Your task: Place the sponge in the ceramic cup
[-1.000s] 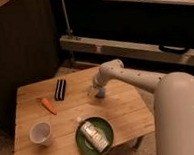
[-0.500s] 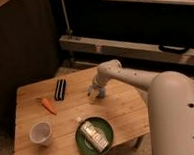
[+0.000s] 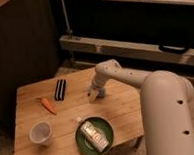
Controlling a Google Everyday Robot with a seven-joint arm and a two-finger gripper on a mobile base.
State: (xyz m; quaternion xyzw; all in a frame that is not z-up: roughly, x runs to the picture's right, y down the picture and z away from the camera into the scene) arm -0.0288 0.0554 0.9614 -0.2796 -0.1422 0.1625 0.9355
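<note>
Wooden table (image 3: 72, 108), dim room; hand (image 3: 94, 95) low over it.

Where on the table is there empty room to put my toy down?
Bare wood lies right of the gripper, which hangs over the table's middle, and at the back left corner left of the striped block. The front is crowded with carrot, ceramic cup and green plate.
</note>
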